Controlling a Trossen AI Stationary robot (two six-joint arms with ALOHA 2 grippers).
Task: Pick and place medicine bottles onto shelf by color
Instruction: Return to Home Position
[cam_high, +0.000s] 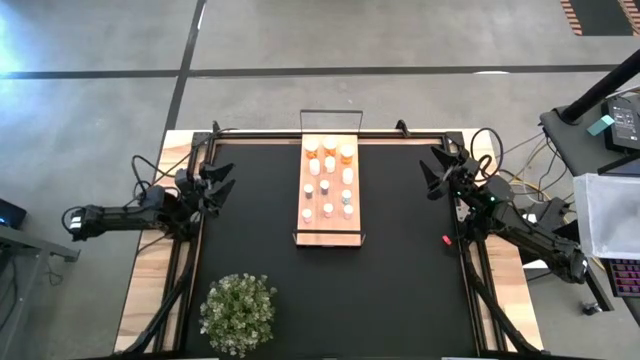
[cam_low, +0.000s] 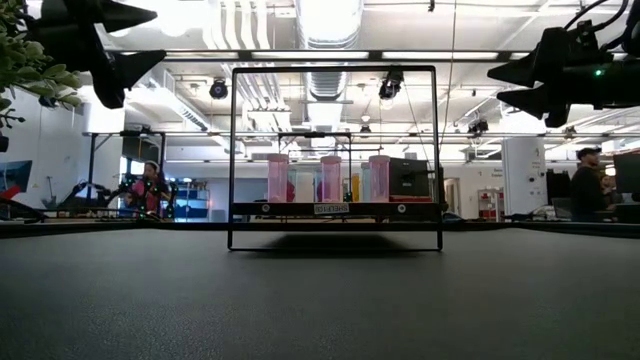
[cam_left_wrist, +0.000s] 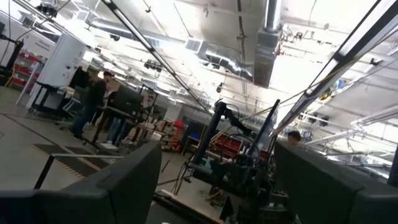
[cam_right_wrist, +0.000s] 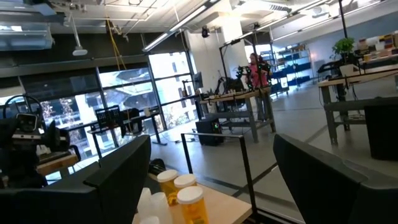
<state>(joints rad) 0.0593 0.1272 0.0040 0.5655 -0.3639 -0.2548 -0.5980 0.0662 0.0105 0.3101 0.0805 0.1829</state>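
Observation:
The shelf (cam_high: 303, 222), a light-wood board in a thin black frame, stands on the black mat at the table's far middle. Several medicine bottles stand upright on it: orange ones (cam_high: 329, 150) at the far end, white and pinkish ones (cam_high: 327, 210) nearer. In the low view, pink bottles (cam_low: 277, 178) show behind the frame (cam_low: 335, 69). My left gripper (cam_high: 222, 185) hovers open over the mat's left edge, pointing at the shelf. My right gripper (cam_high: 432, 172) hovers open at the mat's right edge; its wrist view shows the orange bottles (cam_right_wrist: 180, 193).
A potted green plant (cam_high: 238, 312) stands at the near left of the mat. A small red thing (cam_high: 447, 240) lies on the mat near my right arm. Bare black mat (cam_high: 400, 290) spreads around the shelf. People stand in the room beyond the table.

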